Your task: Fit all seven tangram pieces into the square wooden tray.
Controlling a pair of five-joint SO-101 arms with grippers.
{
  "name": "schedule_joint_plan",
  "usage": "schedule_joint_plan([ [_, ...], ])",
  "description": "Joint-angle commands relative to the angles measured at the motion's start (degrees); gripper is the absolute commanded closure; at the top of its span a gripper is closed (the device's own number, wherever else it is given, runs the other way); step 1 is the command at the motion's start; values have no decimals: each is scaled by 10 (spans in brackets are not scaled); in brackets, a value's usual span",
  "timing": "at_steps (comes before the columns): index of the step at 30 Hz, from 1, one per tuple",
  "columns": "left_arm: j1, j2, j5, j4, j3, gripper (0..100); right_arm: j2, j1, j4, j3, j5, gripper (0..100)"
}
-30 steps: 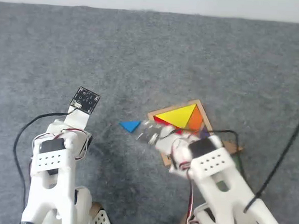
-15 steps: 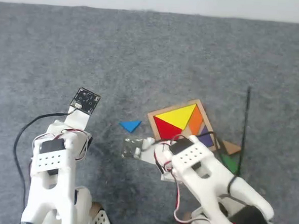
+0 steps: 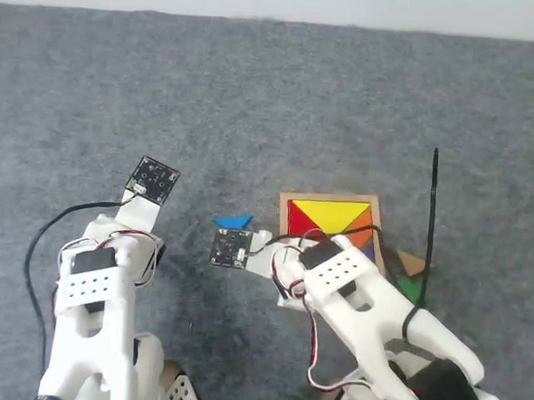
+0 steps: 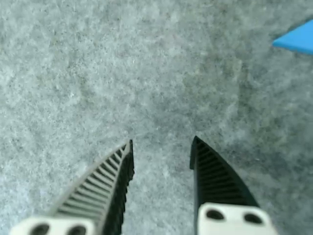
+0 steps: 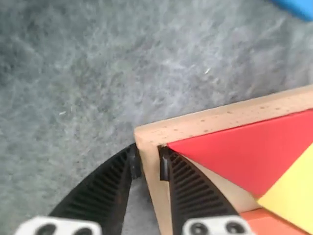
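The square wooden tray [image 3: 331,198] lies right of centre and holds a yellow triangle [image 3: 331,213], a red triangle [image 3: 300,222], an orange piece [image 3: 361,226] and a purple piece [image 3: 369,252]. In the right wrist view my right gripper [image 5: 146,164] is shut on the tray's rim [image 5: 220,117] at a corner, next to the red triangle [image 5: 234,152]. A blue triangle [image 3: 233,221] lies on the carpet left of the tray. A brown piece [image 3: 411,261] and a green piece [image 3: 409,288] lie at the tray's right. My left gripper [image 4: 161,147] hangs open over bare carpet, the blue triangle [image 4: 298,39] well off to one side.
Grey carpet covers the whole table. A thin black cable [image 3: 433,201] stands up just right of the tray. The right arm's body [image 3: 369,306] covers the tray's near edge. Open carpet stretches across the far half.
The right arm swung left and its gripper closed on the tray's corner rim. The tray turned from a diagonal lie to square with the view. The left arm kept still.
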Motion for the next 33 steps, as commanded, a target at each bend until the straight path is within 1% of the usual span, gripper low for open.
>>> schedule_joint_plan([
  [1,-4,-4,-5,-8,-4,822,2,-5,-8,-37,-8,936],
  [3,-4,-4,-5,-8,-4,822,0,-7,-9,-38,-12,890],
  [6,-4,-4,-5,-9,-4,822,0,-7,-9,-40,-16,784],
  [8,-4,-4,-5,-9,-4,822,0,-3,-6,-40,-16,751],
  [10,-4,-4,-5,-9,-4,822,-4,-2,17,-47,-16,751],
  [13,-4,-4,-5,-8,-4,822,-37,-2,96,-65,-16,756],
  [16,-4,-4,-5,-8,-4,822,-114,2,160,-73,-17,775],
  [19,-4,-4,-5,-8,-4,822,-218,32,201,-73,-17,775],
  [21,-4,-4,-5,-7,-4,822,-284,61,240,-73,-7,775],
  [23,-4,-4,-5,-7,-4,822,-342,106,294,-69,21,775],
  [26,-4,-4,-5,-7,-3,822,-385,213,335,-40,67,773],
  [28,-4,-4,-5,-7,-3,822,-389,282,320,6,92,749],
  [30,-4,-4,-5,-7,-3,822,-389,334,276,62,105,695],
  [32,-4,-4,-5,-7,-3,822,-390,364,228,106,105,653],
  [33,-4,-4,-5,-7,-3,822,-390,371,210,124,105,649],
])
